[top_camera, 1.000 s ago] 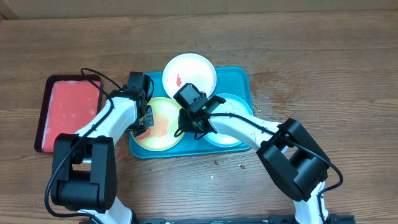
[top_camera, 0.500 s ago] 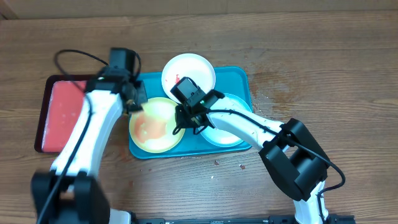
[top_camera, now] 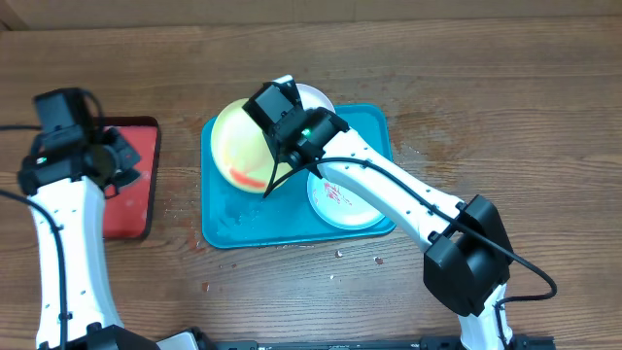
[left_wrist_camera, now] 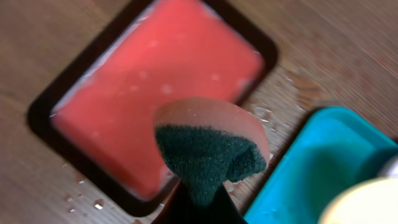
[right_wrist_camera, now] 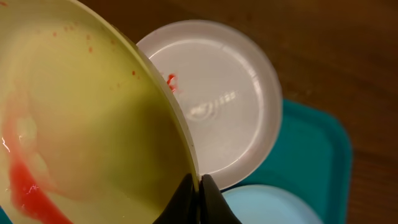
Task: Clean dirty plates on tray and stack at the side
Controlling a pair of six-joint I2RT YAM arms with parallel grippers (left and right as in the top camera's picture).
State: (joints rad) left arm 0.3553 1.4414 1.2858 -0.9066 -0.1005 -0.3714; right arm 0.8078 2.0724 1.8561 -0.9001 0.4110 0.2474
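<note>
From where I stand, the right gripper (right_wrist_camera: 199,194) pinches the rim of the red-smeared, round yellow-green plastic plate (top_camera: 243,146), tilted up over the 10 o'clock part of the large teal rectangular plastic tray (top_camera: 228,231), with the round white plastic plate (right_wrist_camera: 224,106) at 12 and the round pale mint plastic plate (top_camera: 342,201) at 4, while the left gripper (left_wrist_camera: 196,204), clamped on an orange-backed green scouring sponge (left_wrist_camera: 208,149), hangs over the smaller red tray with a dark rim (left_wrist_camera: 155,74) at 9 o'clock.

Tabletop (top_camera: 505,87) is viewed straight down from overhead, far enough that both trays are framed. Left wrist view is pointed down, close, past the sponge (left_wrist_camera: 208,152) at the red tray (left_wrist_camera: 155,87) and a teal tray (left_wrist_camera: 317,168) corner. Right wrist view is held very near the yellow-green plate (right_wrist_camera: 81,124); white plate (right_wrist_camera: 230,99) and teal tray are shared with overhead.
</note>
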